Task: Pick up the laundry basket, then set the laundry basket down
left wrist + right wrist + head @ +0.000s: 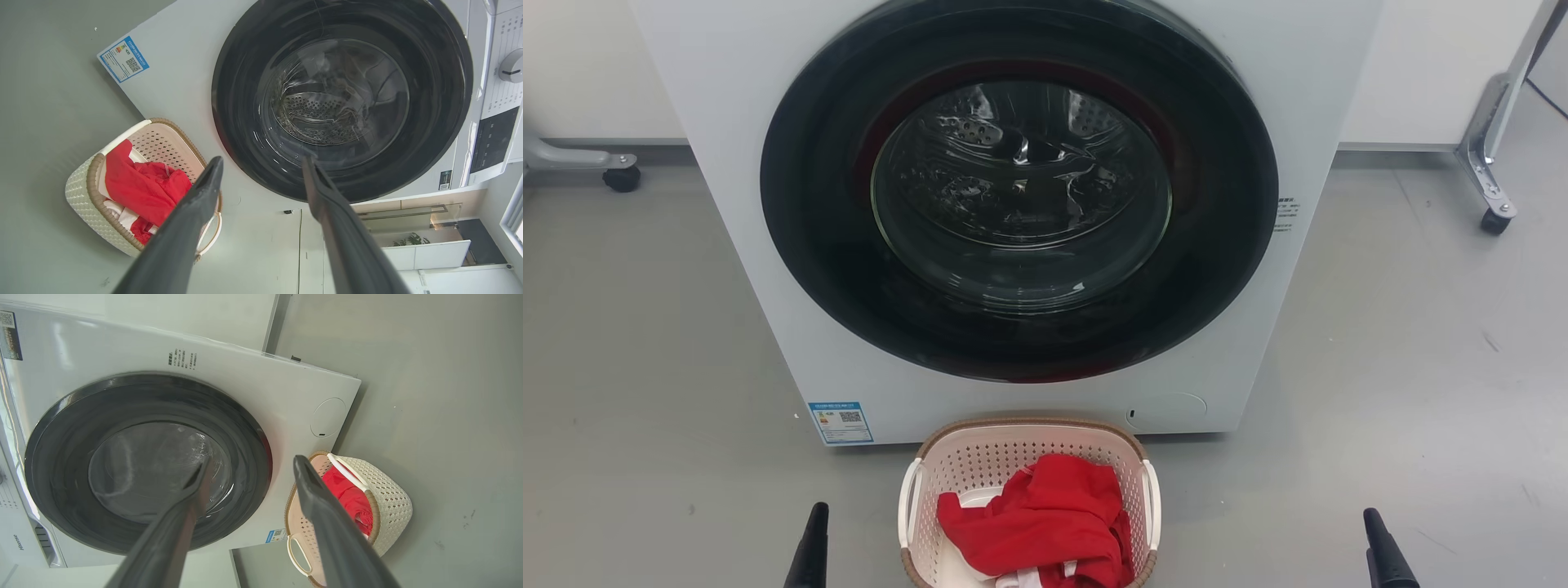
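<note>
You have two grippers, both spread wide and empty. The left gripper (262,163) and the right gripper (252,462) flank one basket (980,469), each apart from it. The basket sits on the floor just in front of one washer (760,269) and holds one red garment (1045,514) over white cloth. The washer door is shut. The left wrist view adds the washer's dial (510,67). The head view adds two casters (622,177) farther back.

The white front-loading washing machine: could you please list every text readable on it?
"Hisense": brand mark on the white front-loading washing machine.
Too small to read: the blue energy label with QR code.
Too small: the black print beside the dark round door.
Blurred: the control panel markings.
</note>
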Controlling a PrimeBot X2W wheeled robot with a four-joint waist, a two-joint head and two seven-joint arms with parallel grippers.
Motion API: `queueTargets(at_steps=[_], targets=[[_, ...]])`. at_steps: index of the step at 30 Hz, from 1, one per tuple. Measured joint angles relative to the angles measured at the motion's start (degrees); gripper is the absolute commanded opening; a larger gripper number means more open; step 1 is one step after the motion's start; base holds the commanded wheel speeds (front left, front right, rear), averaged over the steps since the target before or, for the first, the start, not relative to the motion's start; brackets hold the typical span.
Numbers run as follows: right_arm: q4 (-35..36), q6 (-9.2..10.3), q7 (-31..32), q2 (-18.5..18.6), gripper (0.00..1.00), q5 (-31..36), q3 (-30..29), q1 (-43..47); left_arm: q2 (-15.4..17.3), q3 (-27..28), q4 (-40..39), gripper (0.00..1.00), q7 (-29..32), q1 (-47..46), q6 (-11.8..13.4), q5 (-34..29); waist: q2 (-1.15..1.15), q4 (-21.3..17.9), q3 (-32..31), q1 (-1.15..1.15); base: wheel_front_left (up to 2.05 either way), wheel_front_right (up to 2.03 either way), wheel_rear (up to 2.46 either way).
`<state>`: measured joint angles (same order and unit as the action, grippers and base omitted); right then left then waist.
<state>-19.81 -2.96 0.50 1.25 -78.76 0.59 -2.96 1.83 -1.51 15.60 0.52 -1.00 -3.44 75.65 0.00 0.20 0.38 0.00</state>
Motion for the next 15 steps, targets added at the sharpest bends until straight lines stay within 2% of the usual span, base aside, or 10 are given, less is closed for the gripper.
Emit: queueTargets(at_steps=[15], targets=[[1.04, 2.04, -3.16, 1.1, 1.0, 16.28, 6.5, -0.87, 1.83, -5.32, -2.33, 1.0, -3.2, -0.32, 2.34, -16.94, 0.0, 0.06, 0.41, 0.0, 0.0, 0.0, 0.0]])
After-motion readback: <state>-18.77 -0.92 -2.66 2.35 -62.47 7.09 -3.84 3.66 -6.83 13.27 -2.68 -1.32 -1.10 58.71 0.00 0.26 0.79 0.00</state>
